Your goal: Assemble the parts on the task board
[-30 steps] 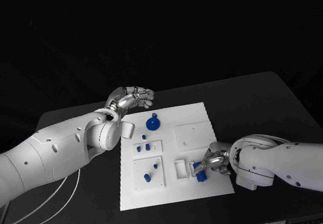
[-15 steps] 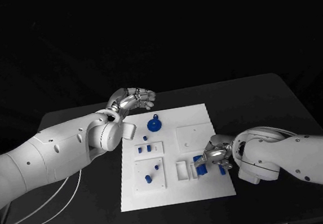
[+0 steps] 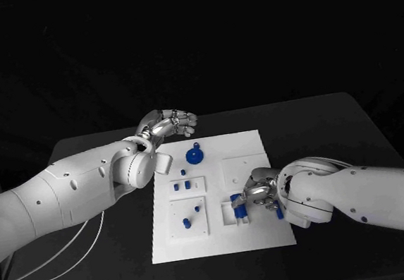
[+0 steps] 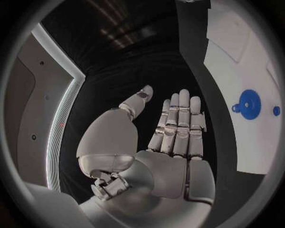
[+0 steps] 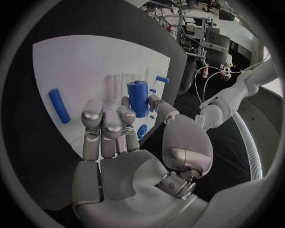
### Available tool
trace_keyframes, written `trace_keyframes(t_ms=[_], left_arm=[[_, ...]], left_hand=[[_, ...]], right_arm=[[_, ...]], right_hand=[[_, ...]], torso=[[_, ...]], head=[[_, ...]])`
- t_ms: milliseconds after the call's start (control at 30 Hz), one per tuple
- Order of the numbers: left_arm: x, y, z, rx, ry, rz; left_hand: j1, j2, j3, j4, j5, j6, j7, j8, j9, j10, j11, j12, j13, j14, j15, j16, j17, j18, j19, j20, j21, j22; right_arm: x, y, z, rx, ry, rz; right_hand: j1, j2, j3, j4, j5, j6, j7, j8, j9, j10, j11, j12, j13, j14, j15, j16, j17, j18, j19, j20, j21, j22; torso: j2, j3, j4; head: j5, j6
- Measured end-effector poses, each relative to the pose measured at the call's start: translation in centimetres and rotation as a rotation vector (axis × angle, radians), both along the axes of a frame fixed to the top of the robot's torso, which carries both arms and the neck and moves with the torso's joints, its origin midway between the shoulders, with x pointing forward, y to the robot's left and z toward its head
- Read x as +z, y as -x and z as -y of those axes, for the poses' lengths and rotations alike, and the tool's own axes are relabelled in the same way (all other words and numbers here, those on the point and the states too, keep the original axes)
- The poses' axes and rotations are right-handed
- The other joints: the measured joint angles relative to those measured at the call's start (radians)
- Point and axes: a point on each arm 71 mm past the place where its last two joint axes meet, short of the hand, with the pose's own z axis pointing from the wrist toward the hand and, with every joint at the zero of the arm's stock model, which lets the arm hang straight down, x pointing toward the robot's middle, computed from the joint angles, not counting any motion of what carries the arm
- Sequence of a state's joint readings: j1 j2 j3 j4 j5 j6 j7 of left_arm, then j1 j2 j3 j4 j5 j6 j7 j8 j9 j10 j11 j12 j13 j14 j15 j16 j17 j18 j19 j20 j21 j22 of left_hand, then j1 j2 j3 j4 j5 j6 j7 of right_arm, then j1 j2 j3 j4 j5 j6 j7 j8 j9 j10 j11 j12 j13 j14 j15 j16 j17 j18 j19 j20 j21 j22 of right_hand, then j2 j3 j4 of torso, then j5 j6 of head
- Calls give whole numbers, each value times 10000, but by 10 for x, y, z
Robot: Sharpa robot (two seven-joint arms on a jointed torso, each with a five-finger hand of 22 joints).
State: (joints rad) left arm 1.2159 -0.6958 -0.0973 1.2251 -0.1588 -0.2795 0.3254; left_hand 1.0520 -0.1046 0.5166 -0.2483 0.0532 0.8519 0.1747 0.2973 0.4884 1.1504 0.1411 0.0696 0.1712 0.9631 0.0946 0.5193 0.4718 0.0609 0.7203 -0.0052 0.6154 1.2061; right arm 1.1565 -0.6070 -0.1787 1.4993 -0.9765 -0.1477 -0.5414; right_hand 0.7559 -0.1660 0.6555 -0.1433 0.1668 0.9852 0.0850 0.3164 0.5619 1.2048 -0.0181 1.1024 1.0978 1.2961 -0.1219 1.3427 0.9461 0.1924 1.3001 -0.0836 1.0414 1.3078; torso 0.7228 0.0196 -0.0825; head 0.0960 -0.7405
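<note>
Head view: the white task board (image 3: pixel 244 144) lies mid-table on the black table (image 3: pixel 334 127). The left hand (image 3: pixel 166 124) hovers past the board's far left corner, fingers loosely curled, nothing in it. The right hand (image 3: pixel 258 194) sits over the board's near right part, fingers closed round a blue cylinder (image 3: pixel 239 206) held above a white slotted block (image 3: pixel 227 211). Another blue peg (image 3: pixel 278 212) lies on the board just beside that hand. A blue gear (image 3: pixel 193 155) lies flat on the far part of the board; small blue pegs (image 3: pixel 180 184) stand in a plate on the left side, two more blue pegs (image 3: pixel 186 222) nearer.

Left wrist view: the left hand (image 4: pixel 169 142) is flat and open, fingers straight and together, thumb apart, empty. The gear (image 4: pixel 247 103) shows on the board (image 4: pixel 237 57) well apart from it.

Right wrist view: the right hand (image 5: pixel 118 137) pinches the blue cylinder (image 5: pixel 137 98) upright between thumb and fingertips, over the board (image 5: pixel 89 61). A loose blue peg (image 5: pixel 59 105) lies flat beside the fingers.
</note>
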Motion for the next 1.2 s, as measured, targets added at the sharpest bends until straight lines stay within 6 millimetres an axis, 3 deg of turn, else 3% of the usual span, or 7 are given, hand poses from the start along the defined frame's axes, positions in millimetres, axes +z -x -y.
trace_keyframes(t_ms=[300, 700, 1100, 1200], left_arm=[[0, 0, 2, -40, 15, -7], [1, 1, 2, -59, 21, -7], [2, 0, 2, -69, 24, -2], [2, 0, 2, -70, 24, -1]], left_hand=[[0, 0, 0, 0, 0, 0, 0, 0, 0, 0, 0, 0, 0, 0, 0, 0, 10, -3, 0, 0, 0, 8], [0, 0, 0, 0, 0, 0, 0, 0, 0, 0, 0, 0, 0, 0, 0, -9, 18, -19, 0, 0, -38, 9], [0, 0, 0, 0, 0, 0, 0, 0, 0, 0, 0, 0, 1, 0, 0, -39, 27, -36, 0, 0, -38, 14], [0, 0, 0, 0, 0, 0, 0, 0, 1, 0, 0, 0, 1, 0, 0, -38, 26, -67, 0, 0, -38, 14]], right_arm=[[-9, -1, -11, 63, 29, -448], [-15, 0, -11, 89, 177, -757], [-19, -2, -13, 66, 226, -801], [-19, -1, -14, 96, 208, -802]], right_hand=[[-43, 43, 0, 0, -1, 2, -1, -1, 10, 0, 0, -14, -1, 1, 1, 0, 11, 0, -15, 16, 0, -1], [-80, 81, -5, 5, -2, 8, -6, -2, 23, 1, 0, -39, 10, -3, 8, 0, 23, 0, -17, 19, 0, -2], [-159, 80, -28, 27, -2, 11, -9, 18, 47, 2, 0, -39, 9, 0, 16, -37, 22, 1, -17, 52, -1, -3], [-281, -41, -12, 128, -307, 11, -9, -14, 55, 2, -1, -78, 18, -35, -9, -73, 34, 0, -27, 44, -1, -3]], torso=[[9, 0, 9], [9, -5, -7], [4, 22, -15], [4, 27, -19]], head=[[68, -43], [151, -110], [221, -128], [234, -132]])
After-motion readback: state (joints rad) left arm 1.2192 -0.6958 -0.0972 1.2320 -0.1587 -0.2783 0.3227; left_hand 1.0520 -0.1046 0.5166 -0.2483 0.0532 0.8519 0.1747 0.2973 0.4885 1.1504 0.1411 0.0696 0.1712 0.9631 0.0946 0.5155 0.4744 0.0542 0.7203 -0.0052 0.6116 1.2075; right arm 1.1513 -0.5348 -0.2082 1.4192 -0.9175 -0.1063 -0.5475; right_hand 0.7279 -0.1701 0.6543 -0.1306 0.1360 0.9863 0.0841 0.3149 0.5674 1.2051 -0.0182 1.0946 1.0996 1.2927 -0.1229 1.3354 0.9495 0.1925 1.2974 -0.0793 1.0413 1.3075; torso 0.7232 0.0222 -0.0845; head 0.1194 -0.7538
